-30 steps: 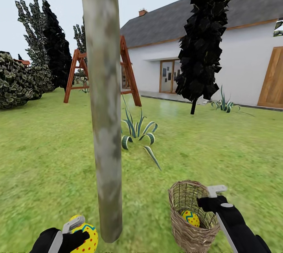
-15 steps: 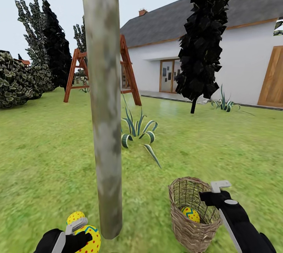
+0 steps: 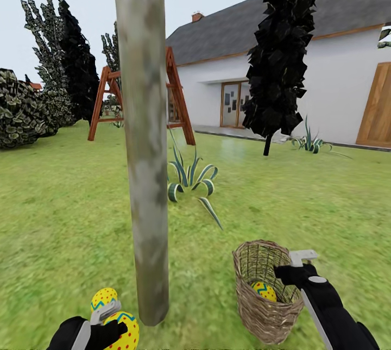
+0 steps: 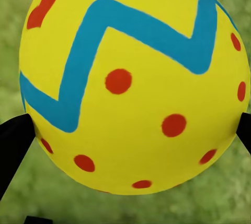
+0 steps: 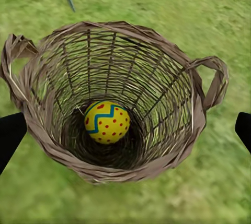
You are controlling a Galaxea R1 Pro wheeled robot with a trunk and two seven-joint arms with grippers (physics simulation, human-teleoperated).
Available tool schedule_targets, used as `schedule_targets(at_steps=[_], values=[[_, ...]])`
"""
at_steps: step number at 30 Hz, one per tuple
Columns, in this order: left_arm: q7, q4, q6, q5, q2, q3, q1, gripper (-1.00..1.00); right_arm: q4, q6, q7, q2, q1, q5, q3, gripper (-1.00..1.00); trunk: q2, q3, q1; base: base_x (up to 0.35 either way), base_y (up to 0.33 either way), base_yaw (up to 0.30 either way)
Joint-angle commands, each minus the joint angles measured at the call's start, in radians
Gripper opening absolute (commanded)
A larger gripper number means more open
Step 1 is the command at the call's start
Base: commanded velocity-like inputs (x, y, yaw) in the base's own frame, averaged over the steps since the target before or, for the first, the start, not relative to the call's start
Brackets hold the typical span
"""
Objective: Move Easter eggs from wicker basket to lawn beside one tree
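Yellow eggs at three places: one on the grass, one in the left gripper, one in the basket.

The left gripper [image 3: 111,324] is clamped on an egg [image 4: 133,80] low beside the tree trunk [image 3: 144,138], with another egg [image 3: 103,298] on the lawn [image 3: 65,219] just behind it, near the trunk's foot. The third egg [image 5: 107,121] lies at the bottom of the wicker basket [image 5: 172,67], which stands on the grass to the right of the trunk. The right gripper [image 3: 296,268] hovers over the basket's rim, fingers spread wide apart and holding nothing. The egg looks smooth, hard and light, likely to slip or roll; a hold across its widest middle seems safest. The basket's open weave looks stiff but light, so a nudge to the rim could tip it.
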Motion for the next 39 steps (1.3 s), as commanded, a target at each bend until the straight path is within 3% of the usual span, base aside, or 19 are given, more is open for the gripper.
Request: schedule_targets(at_steps=[1,30,39], values=[[0.002,-0.001,0.005,0.006,0.0,0.001,-0.001,-1.0,-0.001,0.006,0.0,0.0,-0.001,0.006,0.001,1.0,-0.008,-0.004,0.004,0.0,0.0,0.0],[0.002,-0.001,0.006,0.006,0.0,0.001,-0.001,-1.0,0.005,0.006,0.0,0.001,-0.001,0.006,0.007,1.0,-0.211,-0.095,0.115,0.0,0.0,0.0],[0.002,0.016,0.005,-0.016,-0.024,0.001,-0.001,-1.0,-0.024,0.006,0.0,-0.001,-0.001,0.007,0.004,1.0,-0.274,-0.123,0.149,0.0,0.0,0.0]])
